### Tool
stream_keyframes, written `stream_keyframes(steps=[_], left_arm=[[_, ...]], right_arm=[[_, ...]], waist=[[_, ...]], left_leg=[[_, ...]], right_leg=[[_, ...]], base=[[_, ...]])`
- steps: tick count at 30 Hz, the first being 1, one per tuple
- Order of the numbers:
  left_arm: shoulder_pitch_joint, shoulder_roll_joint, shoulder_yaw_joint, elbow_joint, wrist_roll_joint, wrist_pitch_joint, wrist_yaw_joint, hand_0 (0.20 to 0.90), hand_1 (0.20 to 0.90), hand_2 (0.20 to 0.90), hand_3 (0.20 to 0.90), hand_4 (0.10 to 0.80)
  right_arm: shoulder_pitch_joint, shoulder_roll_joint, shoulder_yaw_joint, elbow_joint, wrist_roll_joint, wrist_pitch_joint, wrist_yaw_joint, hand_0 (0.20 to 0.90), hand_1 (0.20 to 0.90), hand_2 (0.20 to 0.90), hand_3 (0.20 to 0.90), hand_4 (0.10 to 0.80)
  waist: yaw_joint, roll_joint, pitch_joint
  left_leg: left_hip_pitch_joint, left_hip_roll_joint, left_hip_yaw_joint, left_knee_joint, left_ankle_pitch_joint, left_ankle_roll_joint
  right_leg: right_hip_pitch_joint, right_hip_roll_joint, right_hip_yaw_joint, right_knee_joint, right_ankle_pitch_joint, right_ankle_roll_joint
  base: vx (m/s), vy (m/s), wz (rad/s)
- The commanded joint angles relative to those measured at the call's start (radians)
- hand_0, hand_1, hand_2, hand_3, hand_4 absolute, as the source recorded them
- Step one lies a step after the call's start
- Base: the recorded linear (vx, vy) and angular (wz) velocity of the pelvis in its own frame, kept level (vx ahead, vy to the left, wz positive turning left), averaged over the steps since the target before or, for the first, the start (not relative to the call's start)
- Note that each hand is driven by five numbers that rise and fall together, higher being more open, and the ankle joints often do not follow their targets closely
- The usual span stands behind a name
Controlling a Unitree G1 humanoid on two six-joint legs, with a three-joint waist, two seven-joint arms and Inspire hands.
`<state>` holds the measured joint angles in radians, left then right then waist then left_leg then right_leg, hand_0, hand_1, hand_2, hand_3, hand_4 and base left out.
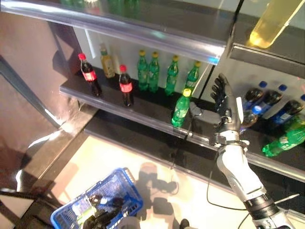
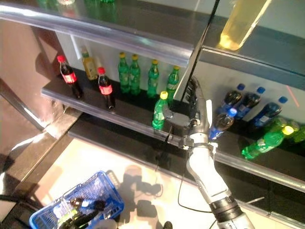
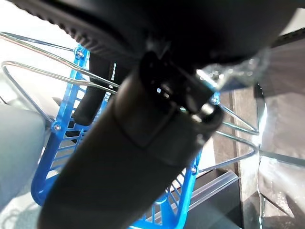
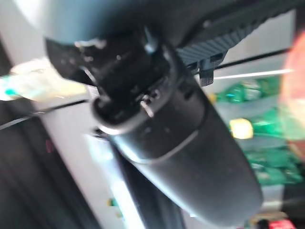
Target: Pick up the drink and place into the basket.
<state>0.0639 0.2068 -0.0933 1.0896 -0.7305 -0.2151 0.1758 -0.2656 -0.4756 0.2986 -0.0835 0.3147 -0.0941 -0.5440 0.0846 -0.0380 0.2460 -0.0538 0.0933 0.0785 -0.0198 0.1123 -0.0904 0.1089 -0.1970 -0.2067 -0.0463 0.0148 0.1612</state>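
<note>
A green bottle with a yellow cap (image 1: 181, 109) stands upright near the front edge of the dark shelf (image 1: 109, 107), apart from the other drinks. My right hand (image 1: 224, 107) is open with straight fingers, held upright just right of this bottle, thumb towards it, not closed round it. It also shows in the right wrist view (image 4: 176, 138). My left hand (image 3: 143, 119) is shut on the thin wire handles (image 3: 38, 76) of the blue basket (image 1: 125, 183), which hangs low at the left. Something pale green lies in the basket.
Two red-capped cola bottles (image 1: 126, 86) and a yellowish bottle (image 1: 107, 62) stand at the shelf's left. Green bottles (image 1: 153, 71) line the back. Blue-capped dark bottles (image 1: 267, 102) and a green bottle (image 1: 286, 138) lie right of a black divider. An upper shelf (image 1: 143, 28) overhangs.
</note>
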Motion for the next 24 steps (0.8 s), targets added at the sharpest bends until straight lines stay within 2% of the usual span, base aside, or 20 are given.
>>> stream_keyframes(steps=[1, 4, 10, 24], left_arm=[[-0.035, 0.012, -0.068, -0.087, 0.033, -0.048, -0.018, 0.3, 0.3, 0.3, 0.2, 0.1], [-0.069, 0.014, -0.076, -0.103, 0.011, -0.045, 0.002, 0.3, 0.3, 0.3, 0.2, 0.1], [-0.08, 0.005, -0.086, -0.124, -0.012, -0.065, 0.024, 0.3, 0.3, 0.3, 0.2, 0.1], [-0.136, 0.003, -0.149, -0.236, -0.05, -0.116, 0.024, 0.3, 0.3, 0.3, 0.2, 0.1]], right_arm=[[-0.195, 0.016, -0.063, -0.044, -0.098, -0.023, -0.216, 0.9, 0.9, 0.9, 0.9, 0.8], [-0.22, 0.033, -0.073, -0.042, -0.101, -0.004, -0.28, 0.9, 0.9, 0.9, 0.9, 0.8], [-0.217, 0.034, -0.073, -0.061, -0.102, 0.031, -0.32, 0.9, 0.9, 0.9, 0.9, 0.8], [-0.315, 0.034, -0.087, -0.012, -0.079, 0.016, -0.384, 0.9, 0.9, 0.9, 0.9, 0.8]], waist=[[0.034, -0.009, 0.065], [0.029, -0.005, 0.115], [0.02, 0.003, 0.167], [0.017, 0.024, 0.274]], left_leg=[[-0.04, 0.047, -0.037, 0.209, -0.134, -0.016], [-0.08, 0.045, -0.048, 0.221, -0.128, -0.017], [-0.117, 0.038, -0.06, 0.24, -0.123, -0.014], [-0.231, 0.024, -0.081, 0.345, -0.138, -0.003]], right_leg=[[-0.142, -0.078, 0.012, 0.119, 0.053, 0.013], [-0.178, -0.076, 0.019, 0.136, 0.053, 0.008], [-0.213, -0.076, 0.032, 0.158, 0.049, 0.002], [-0.316, -0.076, 0.049, 0.248, 0.034, -0.016]], base=[[-0.165, -0.004, 0.22], [-0.15, 0.018, 0.09], [-0.039, 0.023, 0.01], [-0.005, 0.001, -0.01]])
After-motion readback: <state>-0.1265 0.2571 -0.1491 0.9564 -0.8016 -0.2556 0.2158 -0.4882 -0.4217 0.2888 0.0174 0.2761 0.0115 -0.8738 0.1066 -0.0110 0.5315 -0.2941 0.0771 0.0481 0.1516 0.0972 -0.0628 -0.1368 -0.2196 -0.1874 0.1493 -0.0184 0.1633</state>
